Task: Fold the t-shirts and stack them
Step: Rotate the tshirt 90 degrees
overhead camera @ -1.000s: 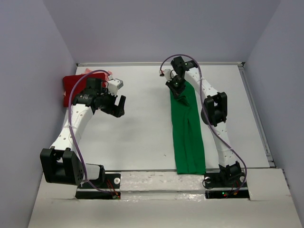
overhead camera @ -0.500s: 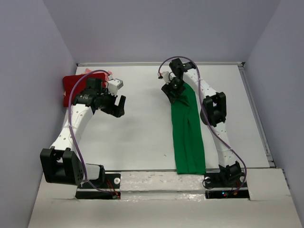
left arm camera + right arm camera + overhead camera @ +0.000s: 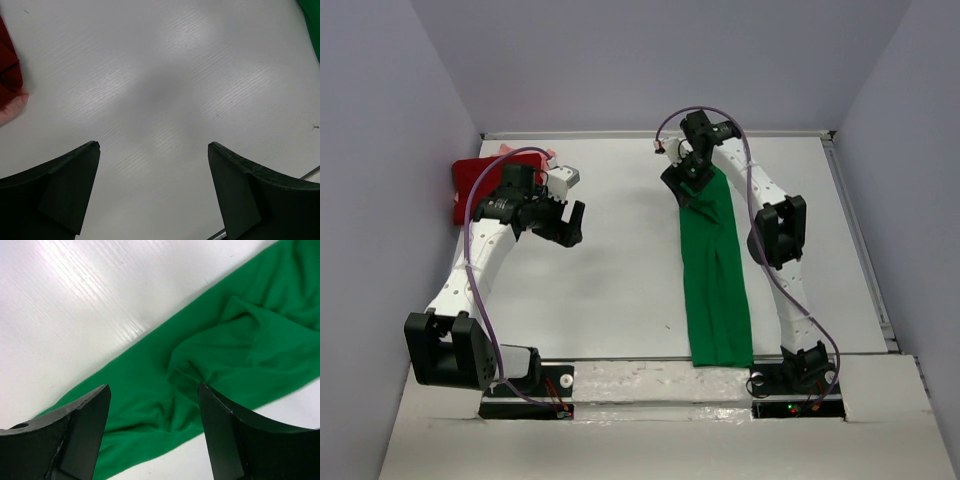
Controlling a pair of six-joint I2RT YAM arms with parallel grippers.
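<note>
green t-shirt (image 3: 150, 385): soft matt cloth | table (image 3: 165, 75): smooth, faintly glossy, finely grained

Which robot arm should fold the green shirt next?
Probably right. The right gripper is open directly over the far end of the green shirt. The left gripper sits over bare table, beside the dark red shirt.

L gripper (image 3: 153, 146) jaws wide apart over white table (image 3: 165, 70). At 9 o'clock edge: dark red shirt (image 3: 7, 65), w/ pink shirt (image 3: 11, 107) peeking out just below it. At 2 o'clock corner: bit of green shirt (image 3: 313, 14).
</note>
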